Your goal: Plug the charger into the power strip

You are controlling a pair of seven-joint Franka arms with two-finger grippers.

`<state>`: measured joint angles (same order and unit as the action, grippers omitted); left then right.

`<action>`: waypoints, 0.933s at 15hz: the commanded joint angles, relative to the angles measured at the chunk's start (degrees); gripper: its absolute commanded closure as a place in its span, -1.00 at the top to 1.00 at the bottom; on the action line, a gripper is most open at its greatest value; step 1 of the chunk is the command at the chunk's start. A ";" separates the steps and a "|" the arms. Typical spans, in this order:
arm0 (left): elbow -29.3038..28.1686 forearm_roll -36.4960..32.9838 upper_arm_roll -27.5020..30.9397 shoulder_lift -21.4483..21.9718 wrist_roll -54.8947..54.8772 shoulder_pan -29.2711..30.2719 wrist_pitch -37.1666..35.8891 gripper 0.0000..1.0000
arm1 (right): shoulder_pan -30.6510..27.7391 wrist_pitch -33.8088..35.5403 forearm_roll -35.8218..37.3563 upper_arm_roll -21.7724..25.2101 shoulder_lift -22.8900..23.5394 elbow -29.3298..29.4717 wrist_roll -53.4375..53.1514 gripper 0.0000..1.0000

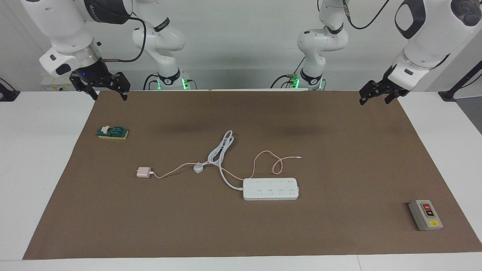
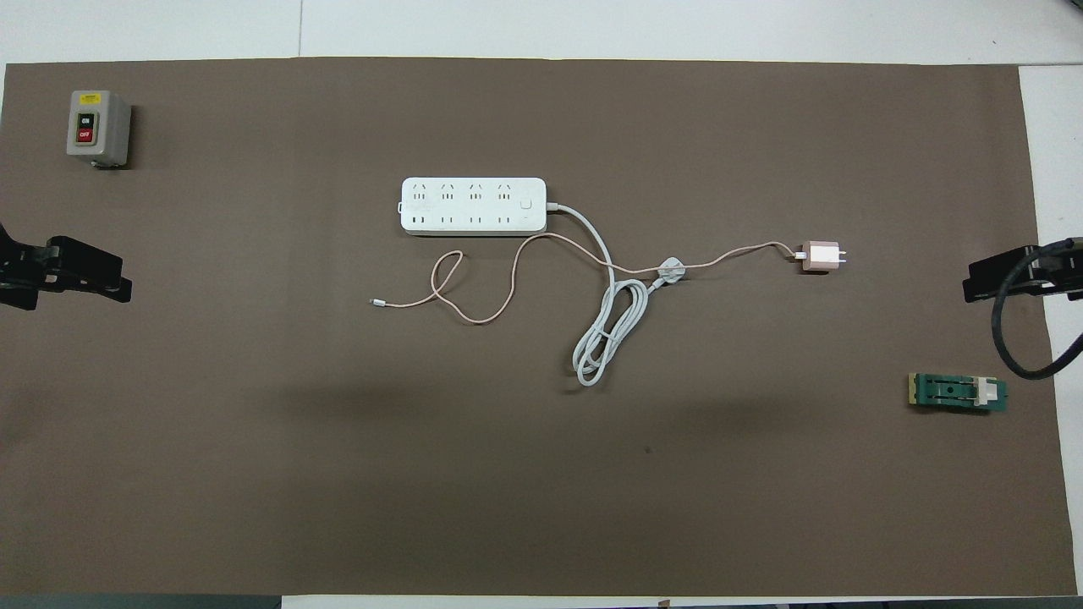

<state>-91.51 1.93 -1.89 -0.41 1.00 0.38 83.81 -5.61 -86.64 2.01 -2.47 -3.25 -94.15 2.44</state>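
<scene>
The pale pink charger (image 1: pixel 143 172) (image 2: pixel 819 256) lies on its side on the brown mat, toward the right arm's end, its prongs pointing away from the power strip. Its thin pink cable (image 1: pixel 263 158) (image 2: pixel 461 292) crosses the strip's white cord and loops on the mat nearer to the robots than the strip. The white power strip (image 1: pixel 271 189) (image 2: pixel 472 205) lies flat mid-table, sockets up. My right gripper (image 1: pixel 109 96) (image 2: pixel 986 279) hangs open over the mat's edge at its own end. My left gripper (image 1: pixel 375 99) (image 2: pixel 85 279) hangs open over the other end. Neither holds anything.
The strip's thick white cord (image 1: pixel 222 148) (image 2: pixel 605 338) lies coiled nearer to the robots, ending in a white plug (image 1: pixel 198 168) (image 2: pixel 671 271). A grey box with red and black buttons (image 1: pixel 425 214) (image 2: pixel 97 127) stands toward the left arm's end. A green and yellow block (image 1: pixel 113 132) (image 2: pixel 958 392) lies toward the right arm's end.
</scene>
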 commanded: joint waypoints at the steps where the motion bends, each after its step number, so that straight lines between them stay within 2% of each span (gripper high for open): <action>1: -1.04 -0.87 -0.66 0.67 -0.83 0.67 1.19 1.00 | -0.89 -0.37 0.54 -0.69 0.35 0.54 -1.03 1.00; 12: -1.04 -0.87 -0.57 0.59 -0.74 0.58 1.01 1.00 | -1.24 -0.54 0.36 -0.43 0.35 0.46 -1.64 1.00; 14: -1.04 -0.78 -0.48 0.67 -0.74 0.58 1.18 1.00 | -1.16 -1.33 -0.42 -0.43 0.35 0.28 -10.04 1.00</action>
<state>-91.59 1.93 -1.91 -0.41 1.00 0.38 83.84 -5.90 -86.76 2.01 -2.28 -3.24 -94.15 -1.29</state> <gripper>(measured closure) 0.000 0.000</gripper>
